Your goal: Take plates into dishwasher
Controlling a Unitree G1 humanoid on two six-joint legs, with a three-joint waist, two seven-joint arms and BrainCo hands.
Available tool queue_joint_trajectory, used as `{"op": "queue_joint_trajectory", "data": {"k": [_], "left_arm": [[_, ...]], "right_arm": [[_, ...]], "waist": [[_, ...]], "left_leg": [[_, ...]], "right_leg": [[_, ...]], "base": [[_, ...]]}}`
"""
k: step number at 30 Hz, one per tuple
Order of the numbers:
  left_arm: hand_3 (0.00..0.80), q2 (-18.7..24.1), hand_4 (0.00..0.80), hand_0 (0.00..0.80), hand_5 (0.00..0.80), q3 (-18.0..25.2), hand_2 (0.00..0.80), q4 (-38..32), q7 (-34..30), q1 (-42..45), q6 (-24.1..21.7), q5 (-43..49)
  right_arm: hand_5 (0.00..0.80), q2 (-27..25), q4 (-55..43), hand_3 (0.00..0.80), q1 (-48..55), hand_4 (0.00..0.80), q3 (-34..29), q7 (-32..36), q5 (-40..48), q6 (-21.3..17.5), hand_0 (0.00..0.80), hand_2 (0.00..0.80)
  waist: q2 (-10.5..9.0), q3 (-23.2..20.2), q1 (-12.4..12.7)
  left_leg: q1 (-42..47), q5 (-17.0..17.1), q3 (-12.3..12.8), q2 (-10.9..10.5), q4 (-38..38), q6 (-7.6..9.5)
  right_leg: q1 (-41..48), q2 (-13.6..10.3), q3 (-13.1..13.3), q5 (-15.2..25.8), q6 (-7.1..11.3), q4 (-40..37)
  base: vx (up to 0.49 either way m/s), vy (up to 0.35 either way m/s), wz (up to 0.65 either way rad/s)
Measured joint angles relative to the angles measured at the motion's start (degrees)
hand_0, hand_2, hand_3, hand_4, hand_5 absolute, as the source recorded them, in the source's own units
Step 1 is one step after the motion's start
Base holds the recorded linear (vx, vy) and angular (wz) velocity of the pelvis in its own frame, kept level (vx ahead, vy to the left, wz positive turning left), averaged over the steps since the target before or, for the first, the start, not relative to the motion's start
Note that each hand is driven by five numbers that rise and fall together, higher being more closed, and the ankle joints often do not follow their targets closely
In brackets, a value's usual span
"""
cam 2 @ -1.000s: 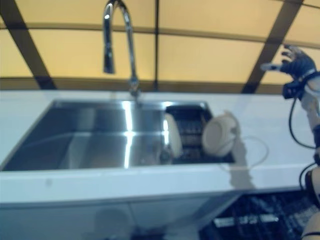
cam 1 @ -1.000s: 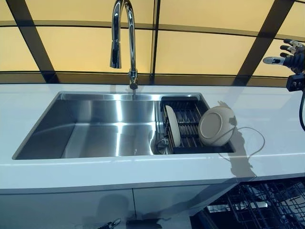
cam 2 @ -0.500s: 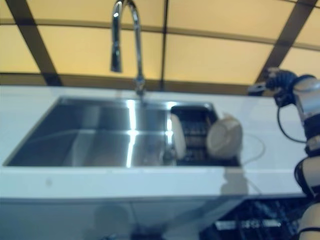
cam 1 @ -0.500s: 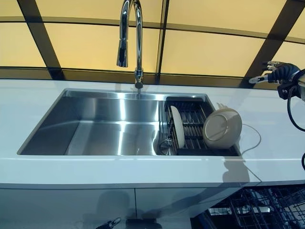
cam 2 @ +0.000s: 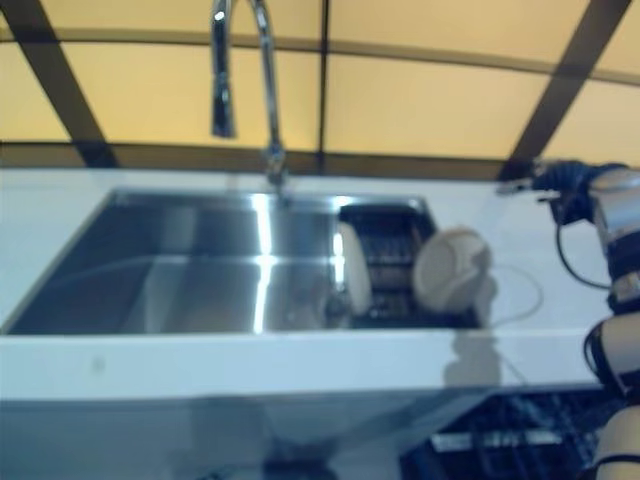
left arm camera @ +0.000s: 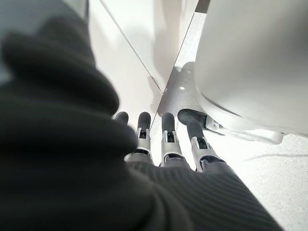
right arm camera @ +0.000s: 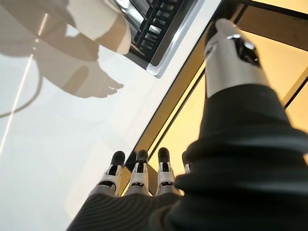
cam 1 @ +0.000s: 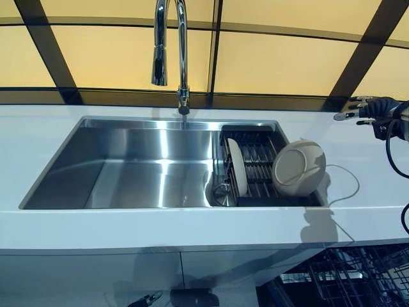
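Two cream plates stand in a black dish rack (cam 1: pixel 254 148) in the right end of the sink. A smaller plate (cam 1: pixel 237 167) stands upright on the rack's left. A larger plate (cam 1: pixel 298 167) leans at the rack's right edge, also in the right wrist view (right arm camera: pixel 103 24). My right hand (cam 1: pixel 372 109) is open and empty above the counter, behind and to the right of the larger plate, apart from it. Its fingers (right arm camera: pixel 139 175) are straight. My left hand (left arm camera: pixel 163 144) is open and empty, down low by the cabinet fronts.
The steel sink (cam 1: pixel 128 166) with a tall faucet (cam 1: pixel 169 45) fills the middle of the white counter (cam 1: pixel 377 173). The thin looped shadow of my right arm's cable lies on the counter right of the rack. The open dishwasher's wire rack (cam 1: pixel 345 281) shows below at the lower right.
My right hand has come down from high at the right to just above the counter, nearer the larger plate. The camera has shifted a little. The plates have not moved.
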Motion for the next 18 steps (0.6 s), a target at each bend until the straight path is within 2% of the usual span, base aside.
{"op": "queue_joint_trajectory", "data": {"k": [7,18], "left_arm": [[0.000,0.37,0.000,0.000,0.000,0.00,0.000,-0.03,-0.50,0.04,-0.01,0.01],[0.000,0.36,0.000,0.000,0.000,0.01,0.000,-0.18,-0.64,-0.01,-0.06,0.00]], "right_arm": [[0.000,0.71,0.17,0.000,2.41,0.000,-4.05,0.18,2.82,1.12,0.000,0.000],[0.000,3.62,0.20,0.000,6.87,0.000,-5.91,1.91,2.92,1.35,0.000,0.000]], "waist": [[0.06,0.07,-0.11],[0.34,0.85,-0.14]], "left_leg": [[0.05,0.00,-0.01,0.00,-0.01,0.00],[0.17,0.03,-0.05,-0.01,0.01,0.01]], "right_leg": [[0.00,0.00,0.00,-0.02,0.04,-0.01],[0.33,0.00,-0.15,0.00,0.00,0.00]], "base": [[0.000,0.000,0.00],[0.000,0.000,0.00]]}}
